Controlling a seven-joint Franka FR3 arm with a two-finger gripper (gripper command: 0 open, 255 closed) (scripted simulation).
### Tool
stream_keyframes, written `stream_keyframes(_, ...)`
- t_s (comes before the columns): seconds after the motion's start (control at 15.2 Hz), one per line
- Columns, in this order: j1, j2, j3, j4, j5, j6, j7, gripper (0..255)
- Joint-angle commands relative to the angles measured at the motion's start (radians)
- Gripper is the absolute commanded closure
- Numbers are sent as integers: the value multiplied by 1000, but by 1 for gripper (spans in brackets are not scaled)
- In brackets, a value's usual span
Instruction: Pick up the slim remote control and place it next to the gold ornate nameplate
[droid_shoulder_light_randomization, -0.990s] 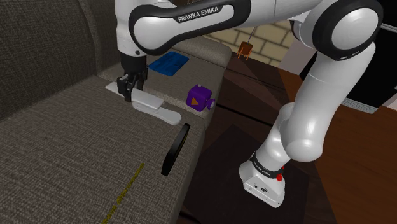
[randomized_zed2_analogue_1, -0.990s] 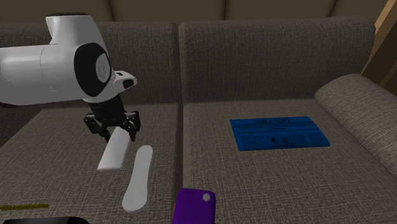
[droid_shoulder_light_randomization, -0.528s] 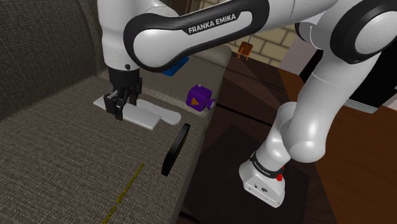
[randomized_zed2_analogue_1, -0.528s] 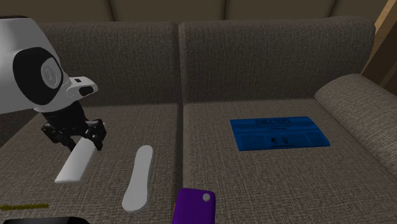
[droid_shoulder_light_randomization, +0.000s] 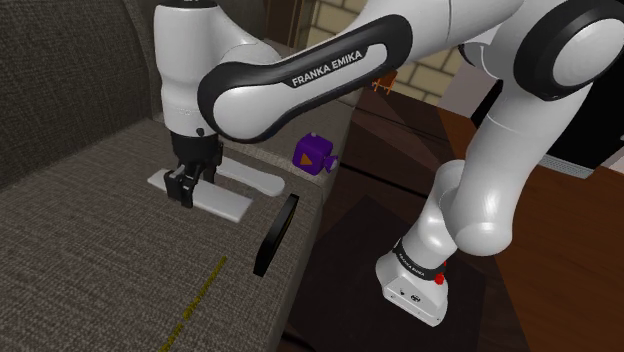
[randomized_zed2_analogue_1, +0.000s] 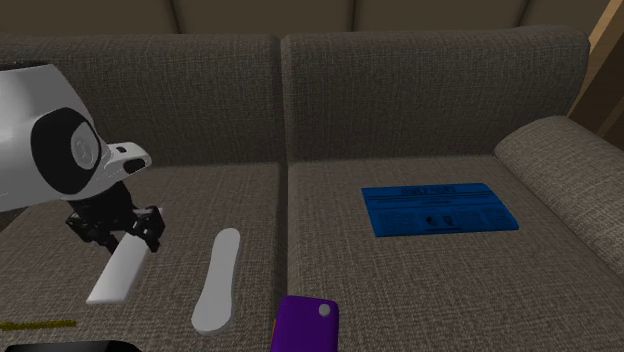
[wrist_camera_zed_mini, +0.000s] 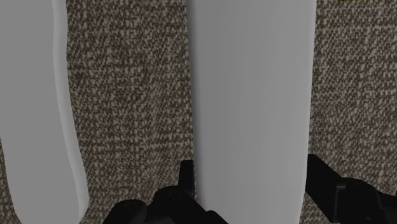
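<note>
My black gripper (droid_shoulder_light_randomization: 185, 186) is shut on a slim flat pale-grey remote (droid_shoulder_light_randomization: 226, 201) and holds it a little above the brown sofa seat (droid_shoulder_light_randomization: 90, 230). In the second exterior view the gripper (randomized_zed2_analogue_1: 115, 232) clasps one end of the remote (randomized_zed2_analogue_1: 120, 272), which slopes down toward the seat's front. The wrist view shows the remote (wrist_camera_zed_mini: 251, 95) clasped between both fingers (wrist_camera_zed_mini: 185, 181). The gold nameplate (droid_shoulder_light_randomization: 200, 295) is a thin yellow strip lying on the seat nearer the front, seen again as the nameplate (randomized_zed2_analogue_1: 35, 324) below the held remote.
A second, rounded white remote (randomized_zed2_analogue_1: 217, 280) lies on the seat beside the held one. A black disc (droid_shoulder_light_randomization: 277, 235) leans at the seat's front edge. A purple object (droid_shoulder_light_randomization: 315, 155) sits near that edge, and a blue pad (randomized_zed2_analogue_1: 440, 208) lies on the other cushion.
The gripper has carried the slim remote away from the rounded remote toward the nameplate's end of the seat, then sunk a little. The rounded remote has not moved.
</note>
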Motion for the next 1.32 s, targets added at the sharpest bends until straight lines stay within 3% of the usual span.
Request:
stream_keyframes(0.0, 1, 15, -1, -12, -5, 26, 4, 255)
stream_keyframes(0.33, 4, 50, -3, -38, -18, 87, 14, 255)
stream_keyframes(0.86, 4, 52, -4, -40, -19, 91, 14, 255)
stream_keyframes(0.92, 4, 52, -4, -40, -19, 91, 14, 0)
stream_keyframes(1.25, 4, 52, -4, -40, -19, 91, 14, 0)
